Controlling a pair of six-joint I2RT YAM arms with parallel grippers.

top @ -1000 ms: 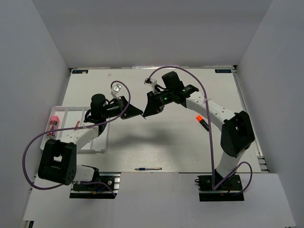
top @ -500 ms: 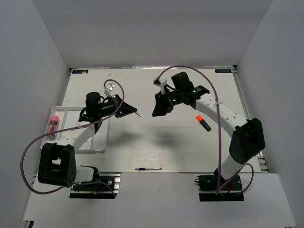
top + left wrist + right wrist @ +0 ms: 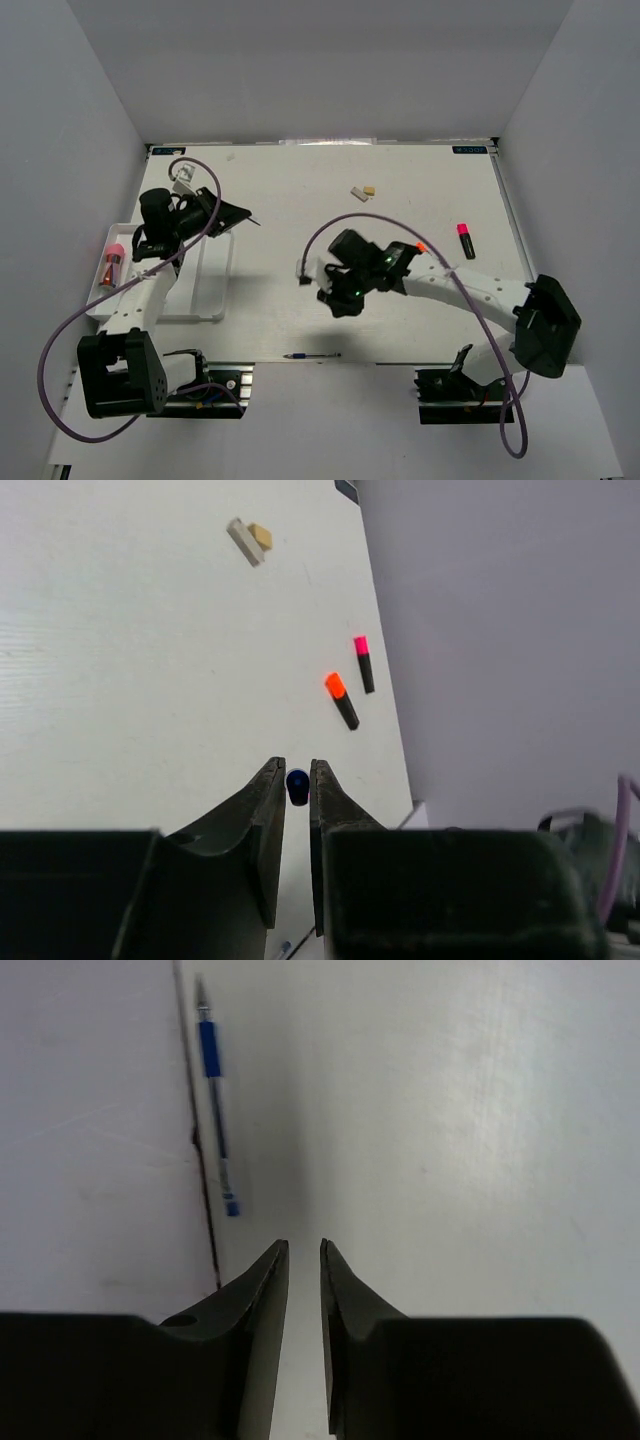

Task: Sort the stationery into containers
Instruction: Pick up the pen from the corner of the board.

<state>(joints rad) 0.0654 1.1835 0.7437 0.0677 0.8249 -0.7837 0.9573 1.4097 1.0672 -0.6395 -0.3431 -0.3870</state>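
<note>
My left gripper (image 3: 243,216) is shut on a thin blue pen (image 3: 297,785) and holds it above the table, just right of the white divided tray (image 3: 207,288). A pink-capped tube (image 3: 112,264) lies in the tray's left compartment. My right gripper (image 3: 336,306) hovers empty over the table near the front, its jaws only a narrow gap apart. A second blue pen (image 3: 312,355) lies at the front edge and also shows in the right wrist view (image 3: 216,1130). A pink highlighter (image 3: 465,240), an orange highlighter (image 3: 342,700) and two erasers (image 3: 362,191) lie on the table.
Grey walls close the table on three sides. The right arm (image 3: 450,285) stretches low across the right half, partly covering the orange highlighter in the top view. A purple cable (image 3: 60,330) loops beside the left arm.
The grippers have parted. My left gripper moved left toward the tray with the pen. My right gripper let go and swung down toward the front edge, uncovering the erasers.
</note>
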